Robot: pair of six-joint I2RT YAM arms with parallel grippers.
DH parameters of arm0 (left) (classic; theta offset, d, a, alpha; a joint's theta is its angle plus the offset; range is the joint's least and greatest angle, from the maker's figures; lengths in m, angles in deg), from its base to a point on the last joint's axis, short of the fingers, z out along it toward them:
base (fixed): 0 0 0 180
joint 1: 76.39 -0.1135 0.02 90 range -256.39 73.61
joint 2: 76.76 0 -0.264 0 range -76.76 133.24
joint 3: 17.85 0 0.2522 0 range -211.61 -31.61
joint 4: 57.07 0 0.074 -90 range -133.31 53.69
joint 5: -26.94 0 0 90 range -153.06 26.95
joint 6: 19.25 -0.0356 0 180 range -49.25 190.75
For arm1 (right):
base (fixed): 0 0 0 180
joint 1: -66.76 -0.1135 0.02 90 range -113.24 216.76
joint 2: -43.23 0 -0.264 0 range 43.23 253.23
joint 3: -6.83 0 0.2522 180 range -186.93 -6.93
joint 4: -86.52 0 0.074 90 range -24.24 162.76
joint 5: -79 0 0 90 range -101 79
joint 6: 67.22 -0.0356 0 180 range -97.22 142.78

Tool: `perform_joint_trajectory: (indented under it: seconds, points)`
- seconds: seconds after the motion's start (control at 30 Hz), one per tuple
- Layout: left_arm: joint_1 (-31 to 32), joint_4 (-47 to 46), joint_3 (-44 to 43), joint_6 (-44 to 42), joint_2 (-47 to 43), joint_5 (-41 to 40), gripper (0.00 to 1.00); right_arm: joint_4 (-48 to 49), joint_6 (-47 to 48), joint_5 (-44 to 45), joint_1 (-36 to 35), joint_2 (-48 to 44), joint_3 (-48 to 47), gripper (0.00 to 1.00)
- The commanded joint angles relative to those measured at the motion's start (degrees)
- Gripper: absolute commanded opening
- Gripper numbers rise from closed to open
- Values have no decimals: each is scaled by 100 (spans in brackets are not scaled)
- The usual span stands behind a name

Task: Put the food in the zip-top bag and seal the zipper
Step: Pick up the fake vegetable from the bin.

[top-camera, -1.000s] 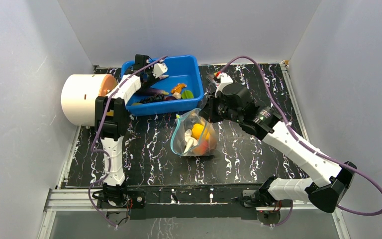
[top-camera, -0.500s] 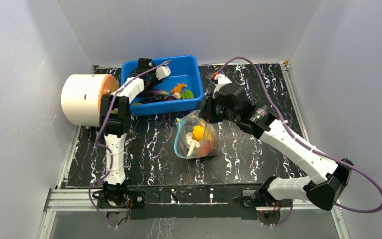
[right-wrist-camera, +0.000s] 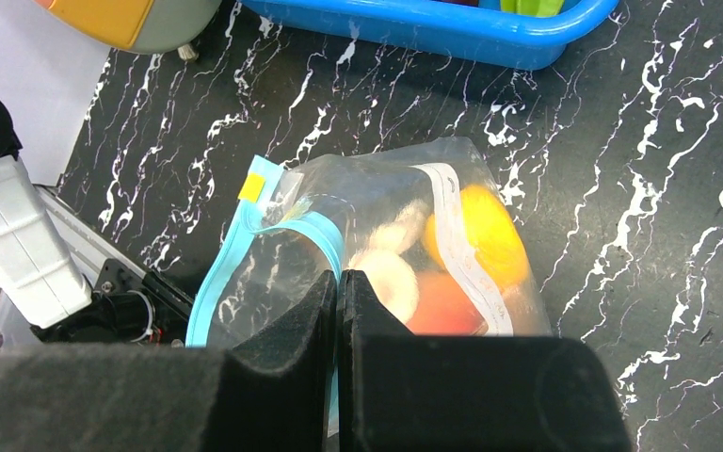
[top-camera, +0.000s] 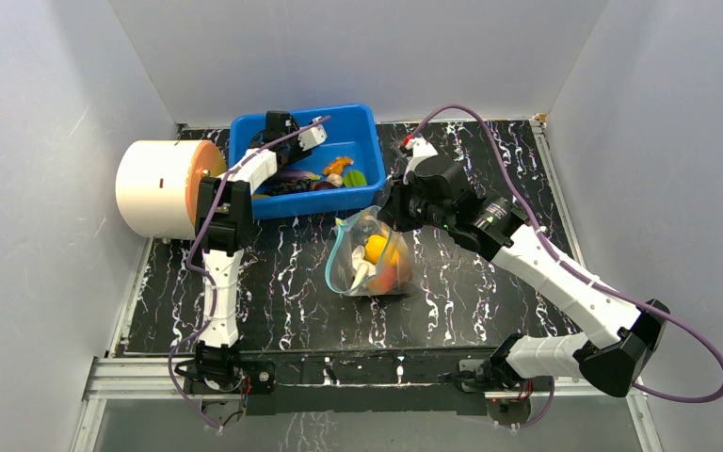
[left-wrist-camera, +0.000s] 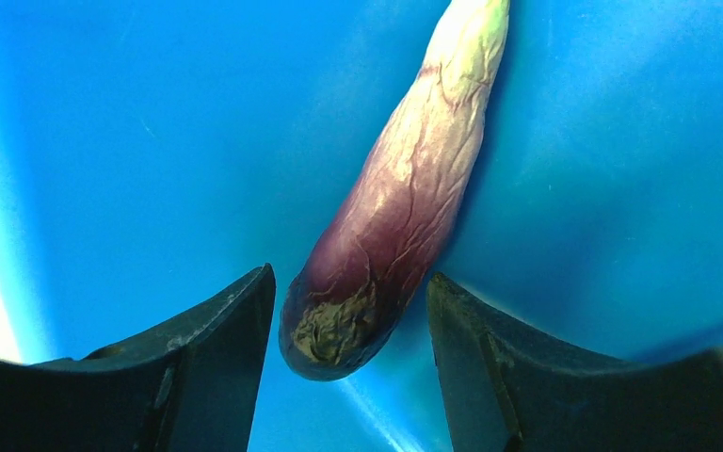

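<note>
so the left tool (left-wrist-camera: 348, 278) is spread apart around the long purple toy eggplant (left-wrist-camera: 405, 188) in the blue plastic bin (left-wrist-camera: 151, 141). the right tool (right-wrist-camera: 339, 282) is pinched tight on the clear zip-top bag (right-wrist-camera: 377, 188) by its teal zipper (right-wrist-camera: 301, 231), with the bag sitting on the black marbled worktop (right-wrist-camera: 668, 235).

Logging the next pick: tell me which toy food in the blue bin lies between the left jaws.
The purple eggplant: its dark end lies between the open left jaws. The grapes, orange piece and green slice lie elsewhere in the bin.
</note>
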Motion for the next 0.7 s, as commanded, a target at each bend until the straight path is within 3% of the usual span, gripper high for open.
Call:
perform_joint_trajectory:
  seconds: [0.0, 0.2, 0.37, 0.67]
  points:
    - [16, -26, -27, -63, 153, 173, 59, 249, 74, 122, -20, -94, -277, 0]
    - [8, -511, 423, -34, 13, 226, 50, 300, 18, 113, -18, -29, -218, 0]
    - [17, -761, 766, -44, -298, 188, 25, 390, -78, 110, -20, -119, -118, 0]
    - [128, -812, 1536, 191, -1377, 344, 25, 600, -182, 102, -22, -319, 203, 0]
